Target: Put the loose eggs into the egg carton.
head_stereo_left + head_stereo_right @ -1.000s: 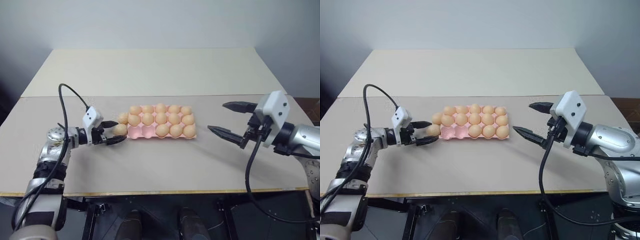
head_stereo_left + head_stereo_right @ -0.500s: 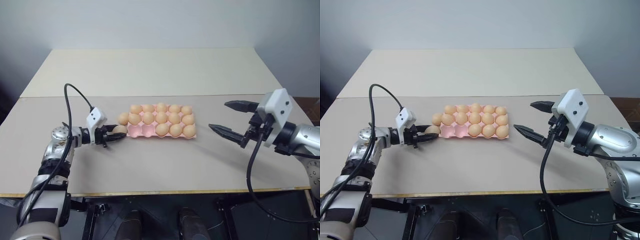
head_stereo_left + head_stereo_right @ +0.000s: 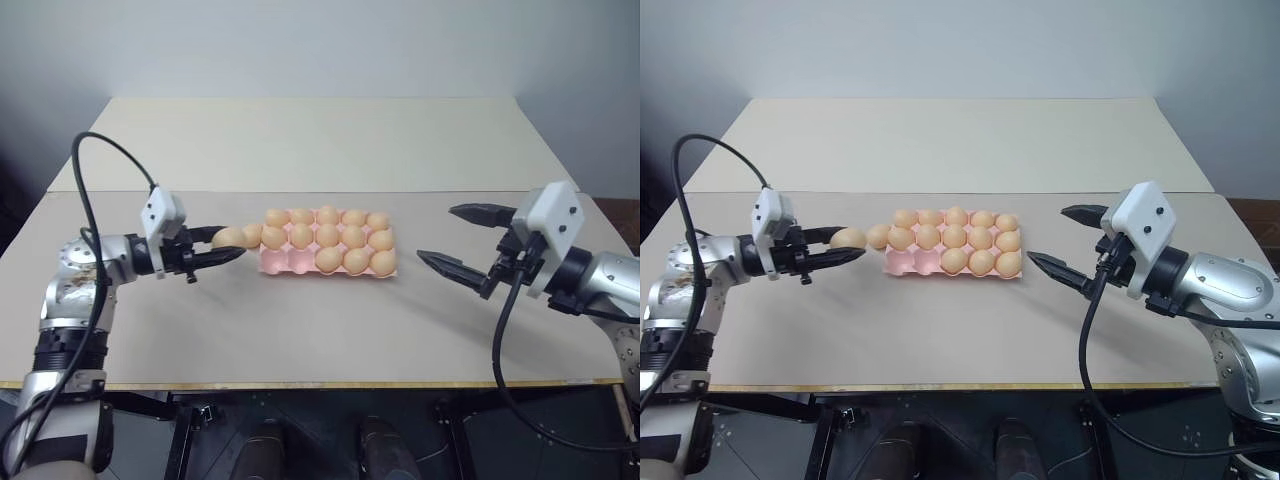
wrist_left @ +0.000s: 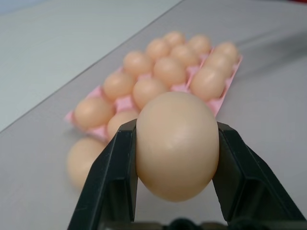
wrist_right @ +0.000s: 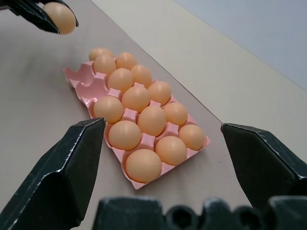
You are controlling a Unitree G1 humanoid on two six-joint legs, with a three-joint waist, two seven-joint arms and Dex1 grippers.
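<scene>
Since a second ago my left claw point(image 3: 226, 246) closed on one egg point(image 3: 229, 237) and lifted it off the beige surface point(image 3: 300, 330). It hangs at 9 o'clock of the pink egg carton point(image 3: 285, 262), long axis along my fingers. Another loose egg point(image 3: 250, 234) lies beside the carton. My right claw point(image 3: 455, 240) is spread wide, empty.

Left end effector point(image 3: 222, 246) clamped, right end effector point(image 3: 462, 240) agape
</scene>
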